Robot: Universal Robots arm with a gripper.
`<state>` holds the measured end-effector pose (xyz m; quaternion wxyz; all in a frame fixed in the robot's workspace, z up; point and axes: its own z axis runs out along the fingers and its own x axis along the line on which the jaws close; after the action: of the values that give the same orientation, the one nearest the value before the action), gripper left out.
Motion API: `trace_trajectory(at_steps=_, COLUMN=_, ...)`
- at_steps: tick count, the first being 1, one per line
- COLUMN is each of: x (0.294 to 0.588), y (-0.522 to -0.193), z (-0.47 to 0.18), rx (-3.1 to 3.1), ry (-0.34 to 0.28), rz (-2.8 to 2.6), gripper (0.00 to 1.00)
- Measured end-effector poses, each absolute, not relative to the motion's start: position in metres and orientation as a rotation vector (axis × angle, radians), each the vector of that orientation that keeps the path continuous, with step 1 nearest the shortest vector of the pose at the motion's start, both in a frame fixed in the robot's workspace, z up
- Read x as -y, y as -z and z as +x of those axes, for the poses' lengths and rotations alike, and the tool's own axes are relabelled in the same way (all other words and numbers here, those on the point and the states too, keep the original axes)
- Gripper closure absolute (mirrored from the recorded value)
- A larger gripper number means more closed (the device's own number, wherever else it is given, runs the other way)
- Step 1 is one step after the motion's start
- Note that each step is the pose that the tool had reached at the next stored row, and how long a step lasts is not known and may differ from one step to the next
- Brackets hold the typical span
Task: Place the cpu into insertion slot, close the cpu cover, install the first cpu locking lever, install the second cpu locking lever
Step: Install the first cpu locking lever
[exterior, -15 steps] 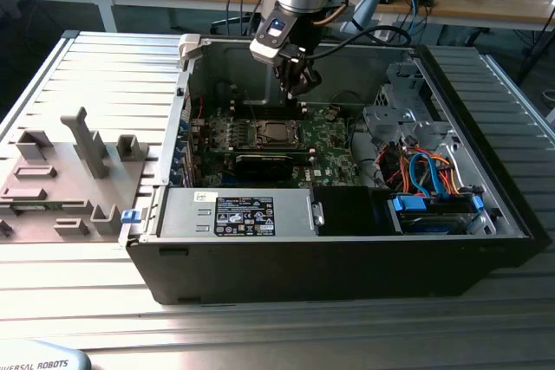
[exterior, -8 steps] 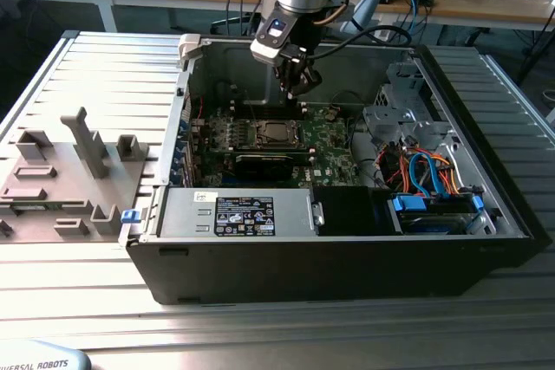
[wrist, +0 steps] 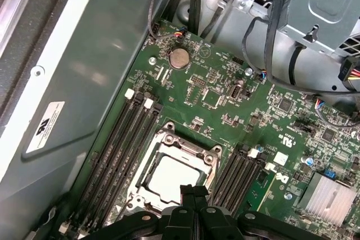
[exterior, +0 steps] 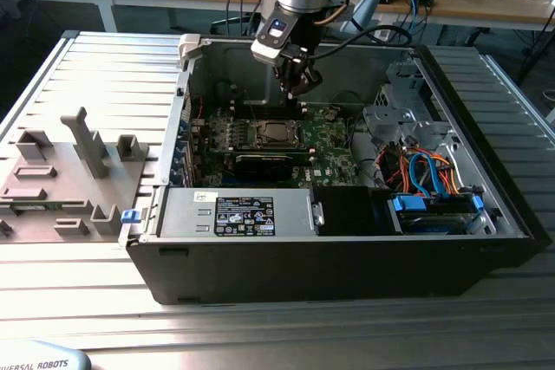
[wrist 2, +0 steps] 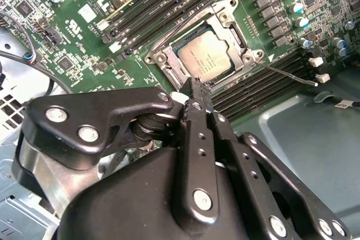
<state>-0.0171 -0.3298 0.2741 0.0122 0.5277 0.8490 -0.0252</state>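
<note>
The cpu (wrist 2: 207, 54) lies flat in the insertion slot (wrist 2: 159, 59) on the green board, its silver top showing. The cpu cover (wrist 2: 225, 14) lies down around it as a silvery frame. One thin wire lever (wrist 2: 179, 25) runs along one side of the socket. Another lever (wrist 2: 289, 75) sticks out from the opposite corner over the memory slots. My gripper (wrist 2: 194, 85) hovers just above the socket's edge, shut and holding nothing. In the first wrist view the gripper (wrist: 194, 190) is over the cpu (wrist: 167, 175) and cover (wrist: 188, 145). In the exterior view the gripper (exterior: 299, 86) hangs inside the case above the cpu (exterior: 276, 133).
Rows of memory slots (wrist: 121, 139) flank the socket on both sides. A metal drive cage (exterior: 395, 110) with blue and orange cables (exterior: 425, 171) stands at the exterior view's right. The power supply (exterior: 234, 212) fills the case front. A grey fixture tray (exterior: 69, 171) lies outside at the left.
</note>
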Motion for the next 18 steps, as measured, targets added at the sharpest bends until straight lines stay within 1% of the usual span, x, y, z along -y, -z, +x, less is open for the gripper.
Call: trace_trajectory(at_steps=18, x=0.3298, y=-0.2741, z=-0.0171, rx=-2.671, ry=0.078, rz=1.604, gripper=0.89)
